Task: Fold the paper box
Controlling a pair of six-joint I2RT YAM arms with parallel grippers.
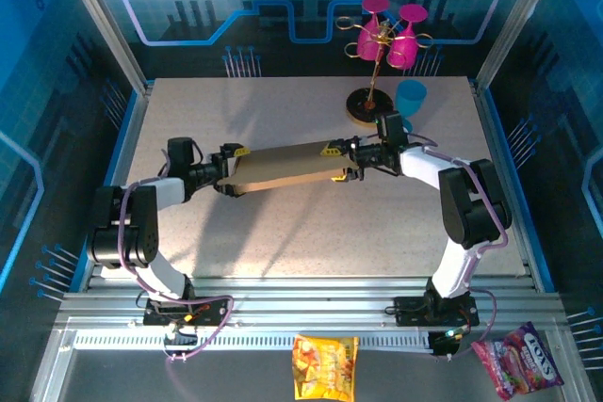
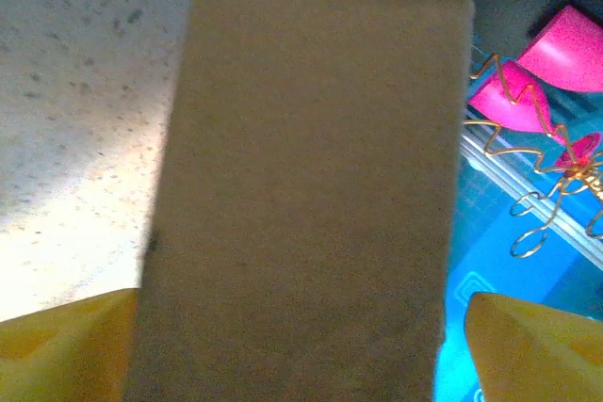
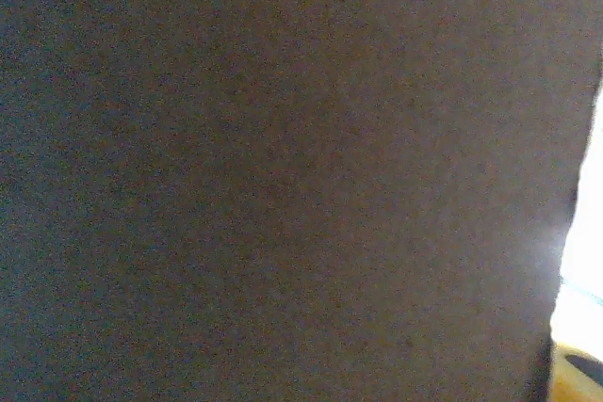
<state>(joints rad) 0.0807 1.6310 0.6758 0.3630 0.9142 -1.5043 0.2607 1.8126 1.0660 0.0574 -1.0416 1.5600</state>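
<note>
Both arms reach inward to the paper box [image 1: 283, 167]. The left arm [image 1: 155, 193] lies low toward its left end, the left gripper [image 1: 226, 171] spread wide, its yellow fingers [image 2: 66, 350] straddling that end. The right gripper [image 1: 339, 163] clamps the box's right end, elbow bent

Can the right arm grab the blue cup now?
Probably not yet. The right claw seems busy holding the paper box. The blue cup stands just beyond its wrist, so letting go first might do it.
</note>
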